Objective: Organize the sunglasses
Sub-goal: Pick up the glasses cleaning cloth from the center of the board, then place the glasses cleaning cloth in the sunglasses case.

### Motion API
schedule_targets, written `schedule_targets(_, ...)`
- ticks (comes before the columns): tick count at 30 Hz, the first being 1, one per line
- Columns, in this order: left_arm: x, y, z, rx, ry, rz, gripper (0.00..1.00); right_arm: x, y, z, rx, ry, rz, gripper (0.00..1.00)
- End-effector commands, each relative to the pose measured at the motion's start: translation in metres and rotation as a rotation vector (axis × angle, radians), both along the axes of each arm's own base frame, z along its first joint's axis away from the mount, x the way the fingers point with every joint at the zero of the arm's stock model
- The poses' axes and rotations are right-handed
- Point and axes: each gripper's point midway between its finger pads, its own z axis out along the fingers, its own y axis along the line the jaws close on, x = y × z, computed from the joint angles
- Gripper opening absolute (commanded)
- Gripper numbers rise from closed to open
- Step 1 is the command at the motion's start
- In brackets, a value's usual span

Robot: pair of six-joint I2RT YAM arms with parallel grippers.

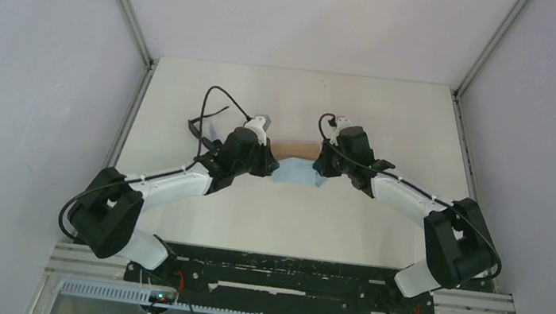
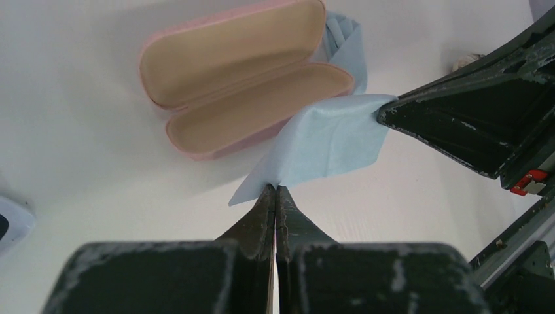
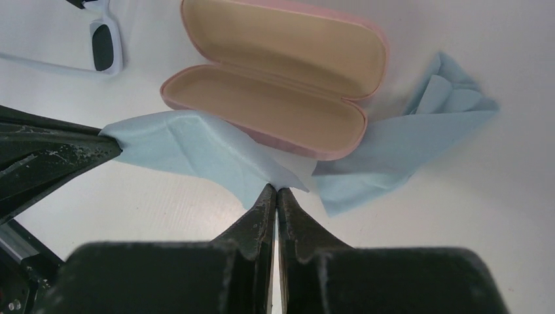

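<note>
The white-framed sunglasses (image 3: 105,42) with a dark oval lens lie on the table at the top left of the right wrist view, beyond the case. A light-blue cloth (image 3: 190,147) hangs stretched between both grippers, just in front of the open pink case (image 3: 281,85). My left gripper (image 2: 275,190) is shut on one corner of the cloth (image 2: 327,140). My right gripper (image 3: 276,190) is shut on the opposite corner. From above, the two grippers (image 1: 272,164) (image 1: 322,166) face each other over the table's middle with the cloth (image 1: 296,175) between them.
The pink case (image 2: 242,78) lies open with nothing in either half. A second light-blue cloth (image 3: 419,140) lies crumpled on the table by the case's end. White walls and metal rails close in the table (image 1: 391,123) on three sides.
</note>
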Motion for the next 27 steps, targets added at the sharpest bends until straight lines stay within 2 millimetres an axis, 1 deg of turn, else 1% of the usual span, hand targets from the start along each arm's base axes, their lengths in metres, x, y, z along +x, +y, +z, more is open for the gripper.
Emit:
schedule_targets(1,0.019,-0.005,0.019,-0.007,-0.045,-0.010,0.00,0.019,0.008,0.020,0.029,-0.066,0.033,0.00)
schedule_targets(7,0.023,-0.007,0.019,0.001,-0.045,-0.022,0.00,0.025,0.007,0.020,0.035,-0.068,0.032,0.00)
schedule_targets(11,0.022,-0.004,0.017,0.012,-0.046,-0.021,0.00,0.026,0.006,0.021,0.029,-0.076,0.032,0.00)
schedule_targets(14,0.024,-0.003,0.018,0.020,-0.048,-0.013,0.00,0.030,0.006,0.022,0.032,-0.075,0.029,0.00)
schedule_targets(20,0.034,0.000,0.016,0.026,-0.046,0.008,0.00,0.039,0.009,0.019,0.037,-0.065,0.030,0.00)
schedule_targets(27,0.052,0.000,0.015,0.027,-0.043,0.019,0.00,0.050,0.012,0.013,0.038,-0.044,0.034,0.00)
